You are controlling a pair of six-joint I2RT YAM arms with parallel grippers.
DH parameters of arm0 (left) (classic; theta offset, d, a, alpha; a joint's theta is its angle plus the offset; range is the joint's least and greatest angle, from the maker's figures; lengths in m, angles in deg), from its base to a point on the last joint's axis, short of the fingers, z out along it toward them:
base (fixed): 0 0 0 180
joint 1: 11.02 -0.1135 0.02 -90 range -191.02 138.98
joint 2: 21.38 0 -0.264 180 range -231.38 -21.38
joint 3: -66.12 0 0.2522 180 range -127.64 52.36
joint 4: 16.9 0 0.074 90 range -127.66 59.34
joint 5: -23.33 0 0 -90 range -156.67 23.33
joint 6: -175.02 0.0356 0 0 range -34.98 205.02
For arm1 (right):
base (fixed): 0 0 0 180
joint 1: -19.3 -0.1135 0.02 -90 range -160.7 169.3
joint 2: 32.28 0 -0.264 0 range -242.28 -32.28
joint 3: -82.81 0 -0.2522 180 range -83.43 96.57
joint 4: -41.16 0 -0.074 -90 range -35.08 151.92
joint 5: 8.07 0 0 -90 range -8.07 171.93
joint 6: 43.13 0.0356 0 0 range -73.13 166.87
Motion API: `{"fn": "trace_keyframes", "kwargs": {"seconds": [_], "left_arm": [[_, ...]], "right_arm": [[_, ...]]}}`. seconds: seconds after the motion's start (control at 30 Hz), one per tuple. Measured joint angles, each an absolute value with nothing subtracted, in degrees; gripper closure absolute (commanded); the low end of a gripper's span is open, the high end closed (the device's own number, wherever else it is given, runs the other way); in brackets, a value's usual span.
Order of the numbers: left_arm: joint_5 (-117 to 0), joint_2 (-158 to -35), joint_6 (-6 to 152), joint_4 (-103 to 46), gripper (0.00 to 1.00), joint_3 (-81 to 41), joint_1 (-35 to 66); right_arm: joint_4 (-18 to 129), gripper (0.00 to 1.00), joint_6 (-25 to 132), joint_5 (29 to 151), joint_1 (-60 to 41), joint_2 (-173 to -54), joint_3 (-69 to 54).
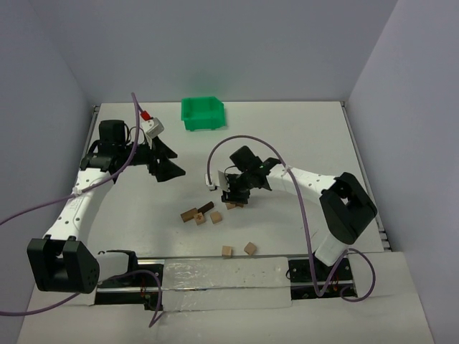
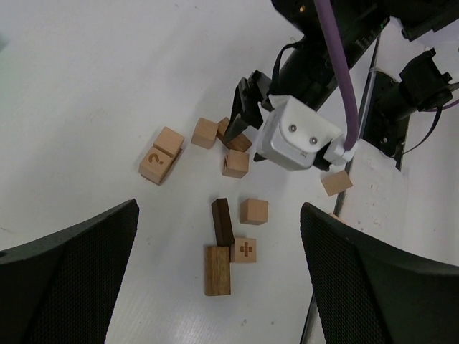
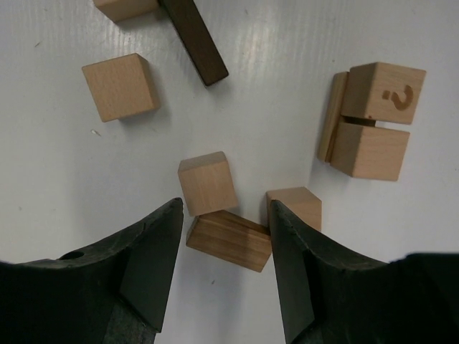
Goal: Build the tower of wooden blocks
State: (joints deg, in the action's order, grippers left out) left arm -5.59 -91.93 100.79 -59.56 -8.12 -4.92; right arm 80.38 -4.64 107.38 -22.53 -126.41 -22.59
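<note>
Most of the wood blocks lie loose and flat on the white table (image 1: 287, 136), in a cluster (image 1: 204, 214) between the arms. My right gripper (image 1: 235, 195) reaches down at the cluster's right end. In the right wrist view its fingers (image 3: 161, 236) flank a mid-brown bar (image 3: 229, 240). The right finger presses one end of the bar and the left finger sits at the other. A tan cube (image 3: 207, 183) touches the bar, and another cube (image 3: 297, 204) stands behind the right finger. My left gripper (image 1: 163, 159) hovers wide open above a dark bar (image 2: 223, 221), a brown bar (image 2: 217, 270) and a plus-marked cube (image 2: 244, 249).
A green bin (image 1: 202, 113) stands at the back. Two tan cubes (image 1: 227, 251) (image 1: 249, 248) lie near the front edge. A question-mark cube (image 3: 382, 89) rests beside another cube on a thin bar. The right arm's purple cable (image 1: 237, 140) loops over the table.
</note>
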Motion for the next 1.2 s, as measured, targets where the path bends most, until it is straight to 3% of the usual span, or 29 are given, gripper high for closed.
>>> {"fn": "trace_keyframes", "kwargs": {"seconds": [0.47,0.57,0.8,1.2], "left_arm": [[-3.4,-92.6,102.4,-61.8,0.01,-9.9,-5.6],[-3.4,-92.6,102.9,-61.9,0.01,-9.9,-5.6],[-3.4,-92.7,103.4,-62.0,0.01,-9.9,-5.7],[-3.4,-92.9,103.7,-62.0,0.01,-9.9,-6.2]], "right_arm": [[83.8,0.41,-10.2,106.5,-25.4,-131.2,-20.3],[84.3,0.45,-10.9,106.2,-26.2,-132.3,-20.1],[84.6,0.64,-11.6,105.1,-28.5,-133.2,-20.1],[84.6,0.65,-8.8,106.0,-31.3,-133.2,-20.1]]}}
